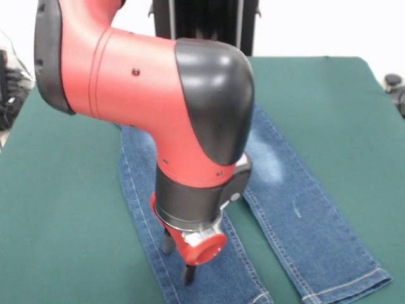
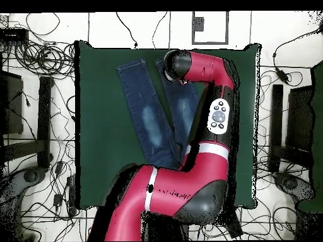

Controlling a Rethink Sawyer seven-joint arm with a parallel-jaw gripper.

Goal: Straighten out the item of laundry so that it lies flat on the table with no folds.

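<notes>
A red and black robot arm (image 1: 158, 107) reaches low over a small pair of blue jeans (image 1: 304, 215) spread on a green table (image 1: 57, 221), its claw (image 1: 177, 259) down on the left leg near the hem, at about 6 o'clock in the front view. Two dark fingers (image 1: 168, 244) show beneath the wrist, spread apart and not pinching any denim. From overhead, the jeans lie in an open V around the table's middle and toward 12 o'clock, legs splayed apart and looking largely flat, the waist hidden under the arm. Denim is soft yet fairly heavy for cloth; it should drape, drag and hold creases, so a pinch at a hem or the waistband's edge would likely serve better than the middle of a leg. Nothing else sits on the felt. The arm's own bulk covers much of the garment; cables (image 2: 38, 94) and stands ring the floor beyond.
</notes>
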